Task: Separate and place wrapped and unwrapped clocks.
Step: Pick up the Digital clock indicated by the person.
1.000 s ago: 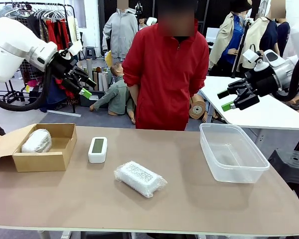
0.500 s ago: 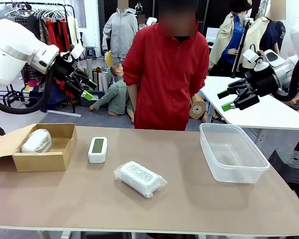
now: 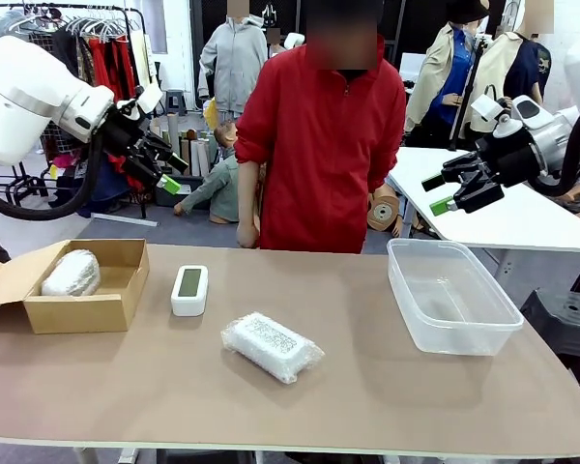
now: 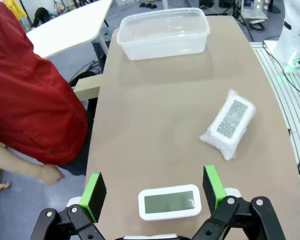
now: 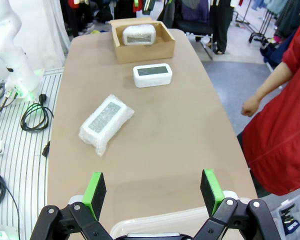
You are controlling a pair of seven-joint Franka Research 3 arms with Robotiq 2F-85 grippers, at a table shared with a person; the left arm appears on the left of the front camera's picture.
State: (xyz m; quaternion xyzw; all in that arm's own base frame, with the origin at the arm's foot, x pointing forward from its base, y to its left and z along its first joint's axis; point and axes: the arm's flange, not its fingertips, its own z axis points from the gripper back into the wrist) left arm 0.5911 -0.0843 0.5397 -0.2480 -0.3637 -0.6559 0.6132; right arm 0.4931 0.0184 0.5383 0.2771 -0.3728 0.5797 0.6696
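- A light brown flat worktop (image 3: pixel 367 396) stretches across the front view, its surface plain and matt.
- An open brown cardboard box (image 3: pixel 77 312) sits at the worktop's left end, with one flap folded out towards the left edge.
- A bare white rectangular digital clock (image 3: pixel 189 289) with a greenish-grey screen lies face up just right of the box, not touching it.
- A white block swathed in cloudy bubble wrap (image 3: pixel 271 347) lies at a slant near the middle, closer to the robot's edge than the clock.
- A clear plastic rectangular tub (image 3: pixel 403 295) stands at the right end, well apart from the other things.
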